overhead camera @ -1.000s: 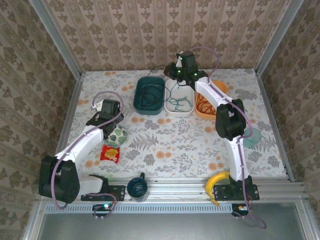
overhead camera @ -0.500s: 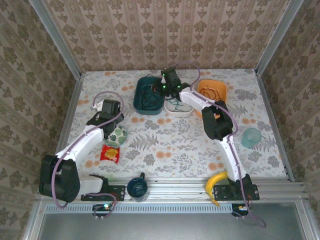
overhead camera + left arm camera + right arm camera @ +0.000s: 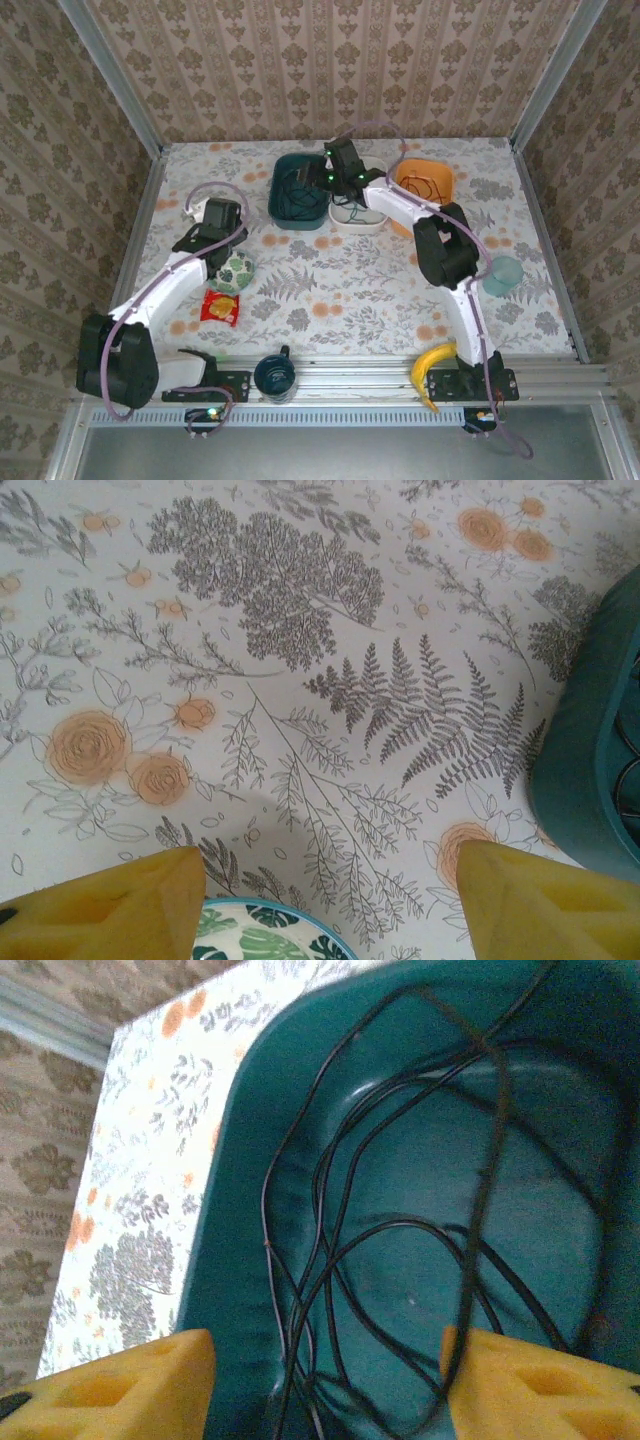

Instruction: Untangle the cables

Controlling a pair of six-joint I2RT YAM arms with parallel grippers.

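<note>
Cables point(image 3: 490, 1160) are lying across three containers: black in the teal bin point(image 3: 230, 1210), green-teal in the white tray point(image 3: 360, 223), red-orange in the orange bin point(image 3: 448, 178). I'm watching my right gripper point(image 3: 325, 1360), over the white tray a second ago, hovering wide open above the teal bin. My left gripper point(image 3: 330, 852) is hanging spread wide over the table point(image 3: 300, 630).

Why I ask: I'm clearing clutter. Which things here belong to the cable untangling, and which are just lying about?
Job: black cables in the teal bin; orange cable in the orange bin; white bin.
Lying about: banana, dark mug, red packet, leaf-patterned bowl, pale teal cup.
</note>
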